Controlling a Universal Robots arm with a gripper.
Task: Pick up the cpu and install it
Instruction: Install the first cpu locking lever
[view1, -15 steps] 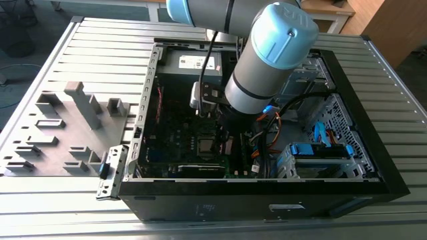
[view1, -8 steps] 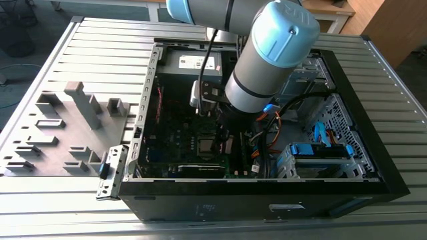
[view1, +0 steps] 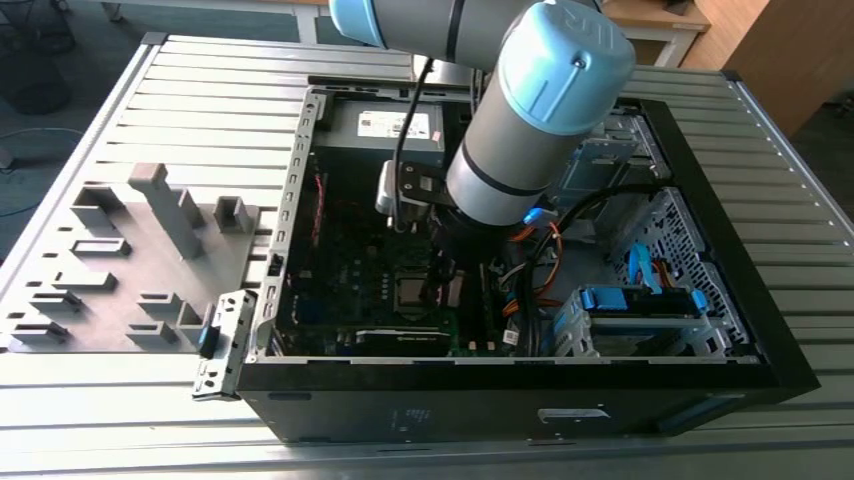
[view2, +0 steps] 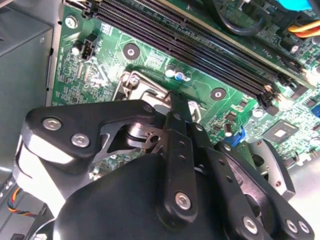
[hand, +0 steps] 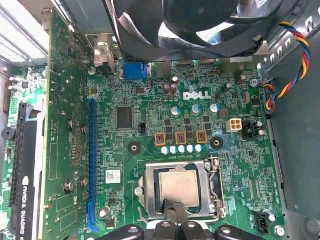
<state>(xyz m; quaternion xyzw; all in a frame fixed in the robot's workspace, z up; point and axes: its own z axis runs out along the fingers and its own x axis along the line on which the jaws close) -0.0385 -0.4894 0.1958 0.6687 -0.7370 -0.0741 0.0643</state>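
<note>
The gripper (hand: 170, 212) is hanging low over the motherboard (hand: 150, 130) inside the open computer case (view1: 534, 400), its dark fingertips (hand: 171, 206) coming together just over the near edge of the cpu (hand: 178, 186). The jaws look nearly closed in both wrist views, with only a slim gap between the tips, and they appear to be holding nothing; whether the tips are touching the chip cannot be told. In the second wrist view the gripper (view2: 176, 102) is showing as matte black linkage plates with bright round screw heads, narrowing to 2 thin black fingers (view2: 177, 107).

The cpu is lying flat in its socket (hand: 180, 187) on the board, a square of dull silvery-grey metal with a paler border, framed by a shiny steel bracket with a thin wire lever (hand: 220, 180) running along 1 side.

Around the socket the board is glossy green, dotted with small cylindrical capacitors (hand: 182, 149) and 3 orange-rimmed square parts (hand: 180, 137). A long blue slot (hand: 92, 165) is running beside it, and long dark memory slots (view2: 200, 45) are lying just beyond the socket in the second wrist view. Farther on, a black bladed fan (hand: 190, 25) is sitting against the case wall.

In the exterior view the black case is lying on a ribbed metal table (view1: 134, 420), the arm (view1: 534, 120) reaching down into it. A grey moulded tray (view1: 134, 270) is sitting to the exterior view's left.
</note>
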